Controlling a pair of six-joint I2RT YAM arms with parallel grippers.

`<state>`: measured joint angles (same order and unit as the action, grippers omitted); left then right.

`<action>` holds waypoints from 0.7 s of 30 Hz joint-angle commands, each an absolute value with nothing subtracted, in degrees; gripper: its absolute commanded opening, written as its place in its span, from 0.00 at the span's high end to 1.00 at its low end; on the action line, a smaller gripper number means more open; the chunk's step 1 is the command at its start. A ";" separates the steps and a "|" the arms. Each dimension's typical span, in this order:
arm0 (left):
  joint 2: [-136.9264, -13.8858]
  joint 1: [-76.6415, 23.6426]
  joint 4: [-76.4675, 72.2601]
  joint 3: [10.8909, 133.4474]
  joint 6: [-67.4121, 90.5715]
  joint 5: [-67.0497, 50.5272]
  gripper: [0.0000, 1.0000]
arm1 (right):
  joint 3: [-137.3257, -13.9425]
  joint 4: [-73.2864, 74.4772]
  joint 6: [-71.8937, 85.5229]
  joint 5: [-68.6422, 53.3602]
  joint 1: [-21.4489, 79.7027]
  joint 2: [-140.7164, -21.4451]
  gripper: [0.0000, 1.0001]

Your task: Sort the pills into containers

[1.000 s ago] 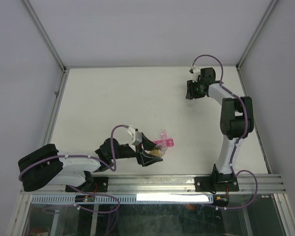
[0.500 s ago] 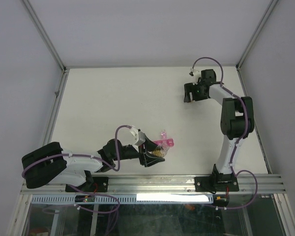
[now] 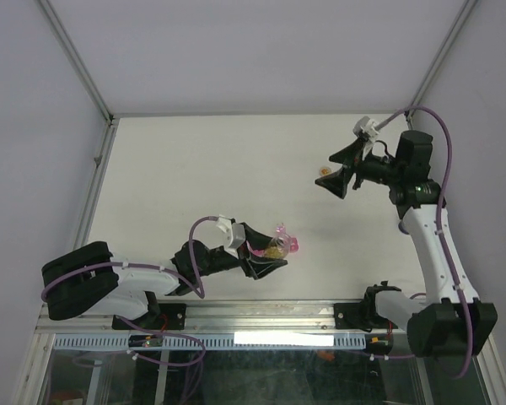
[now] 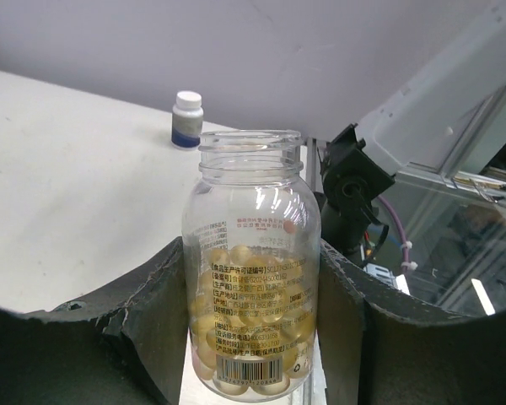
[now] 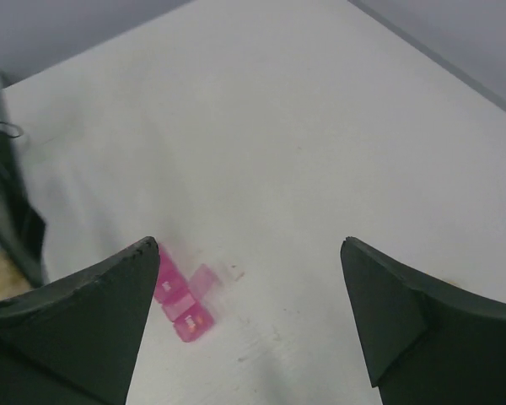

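Near the table's front edge, the left gripper (image 3: 259, 260) clamps a clear uncapped bottle (image 4: 251, 278) of yellow pills (image 4: 236, 316)
Just beside that bottle the magenta containers (image 5: 184, 305) lie on the white table (image 5: 320, 126), a paler lid flap sticking out sideways; whether bottle and strip touch cannot be told. Over the far right side the right gripper (image 5: 248, 253) hangs raised, fingers spread wide on nothing. Farther back, a small white-capped bottle (image 4: 187, 119) stands upright

White table (image 3: 194, 169), small white-capped bottle (image 4: 186, 120) upright on it, label perhaps dark blue
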<state>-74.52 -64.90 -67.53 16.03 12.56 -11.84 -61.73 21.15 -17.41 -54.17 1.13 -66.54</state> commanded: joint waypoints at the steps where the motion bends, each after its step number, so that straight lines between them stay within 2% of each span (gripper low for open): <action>1: -75.29 -65.41 -78.81 18.16 8.79 -9.82 1.00 | -57.17 20.17 -16.14 -75.99 1.33 -59.75 0.08; 5: -77.56 -65.37 -83.57 18.42 8.52 -8.66 1.00 | -55.56 22.60 -15.62 -81.77 1.34 -56.36 0.06; 10: -81.11 -65.60 -87.64 19.04 8.29 -5.42 1.00 | -54.26 31.69 -24.55 -89.18 1.54 -53.83 0.03; 14: -85.45 -66.61 -90.00 20.48 5.57 -2.20 1.00 | -54.65 40.36 -33.02 -85.91 3.54 -51.83 0.01; 21: -93.92 -69.03 -93.01 25.89 0.87 1.45 1.00 | -51.16 37.59 -32.19 -74.51 12.64 -49.82 0.01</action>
<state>-90.91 -67.83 -82.41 22.48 4.51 -2.09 -52.49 37.78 -30.72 -80.53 9.15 -50.87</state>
